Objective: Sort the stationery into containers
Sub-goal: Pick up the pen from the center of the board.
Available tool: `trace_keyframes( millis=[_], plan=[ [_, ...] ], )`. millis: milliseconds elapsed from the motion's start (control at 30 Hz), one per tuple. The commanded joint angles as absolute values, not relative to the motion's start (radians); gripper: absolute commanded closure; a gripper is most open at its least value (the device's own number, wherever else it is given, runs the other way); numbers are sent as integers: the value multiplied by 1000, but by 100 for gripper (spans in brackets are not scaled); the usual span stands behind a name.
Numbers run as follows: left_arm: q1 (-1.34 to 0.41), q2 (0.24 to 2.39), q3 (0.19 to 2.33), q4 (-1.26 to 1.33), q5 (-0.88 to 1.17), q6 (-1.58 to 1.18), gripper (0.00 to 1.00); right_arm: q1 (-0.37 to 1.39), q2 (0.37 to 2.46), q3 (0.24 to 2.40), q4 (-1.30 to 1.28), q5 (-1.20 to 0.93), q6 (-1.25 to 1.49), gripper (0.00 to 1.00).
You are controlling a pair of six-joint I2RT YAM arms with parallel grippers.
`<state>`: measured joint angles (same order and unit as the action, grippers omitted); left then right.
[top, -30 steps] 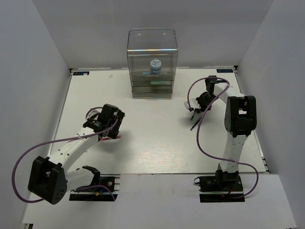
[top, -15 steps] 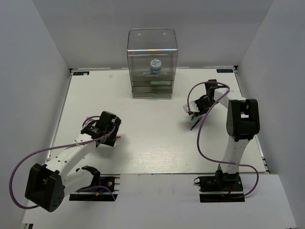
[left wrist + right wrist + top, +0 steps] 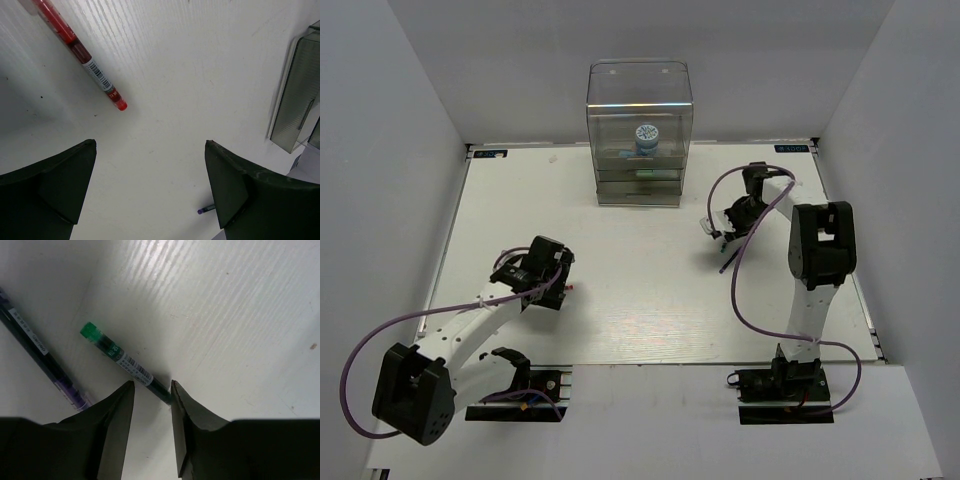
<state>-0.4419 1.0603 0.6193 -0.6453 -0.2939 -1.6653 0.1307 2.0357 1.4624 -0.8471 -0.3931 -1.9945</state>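
A thin red pen [image 3: 80,50] lies on the white table, ahead and to the left of my left gripper [image 3: 150,145], which is open and empty; its tip also shows in the top view [image 3: 567,289]. My right gripper [image 3: 150,385] is low over the table with its jaws a narrow gap apart. The end of a dark pen with a green cap [image 3: 122,360] touches the right fingertip [image 3: 174,387]. A dark purple pen [image 3: 40,357] lies to its left. The clear drawer unit [image 3: 640,130] stands at the back, with the blue-and-white tub [image 3: 647,137] in its tall box.
White walls close in the table on the left, back and right. The right arm's purple cable [image 3: 740,290] loops over the table. A drawer corner [image 3: 295,95] and a purple pen tip [image 3: 202,210] show in the left wrist view.
My left arm drew back toward the near side and the gripper sank lower over the red pen. My right gripper shifted slightly left, over the pens.
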Motion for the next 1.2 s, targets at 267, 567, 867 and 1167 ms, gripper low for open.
trace_keyframes(
  millis=[267,567,867,1167],
  plan=[
    [-439,1005,574,-646,-298,-1715,0,178,2108,1442,-1164,-215,-2749,61],
    [-439,1005,542,-598,-279,-1724,0,199,2120,1407,-1094,-287,-2443,91],
    [-439,996,523,-589,-301,-1733,0,207,2112,1543,-847,-537,-1889,100],
    [-439,996,523,-578,-416,-1700,0,293,2011,1724,-685,-758,-1465,100]
  ],
)
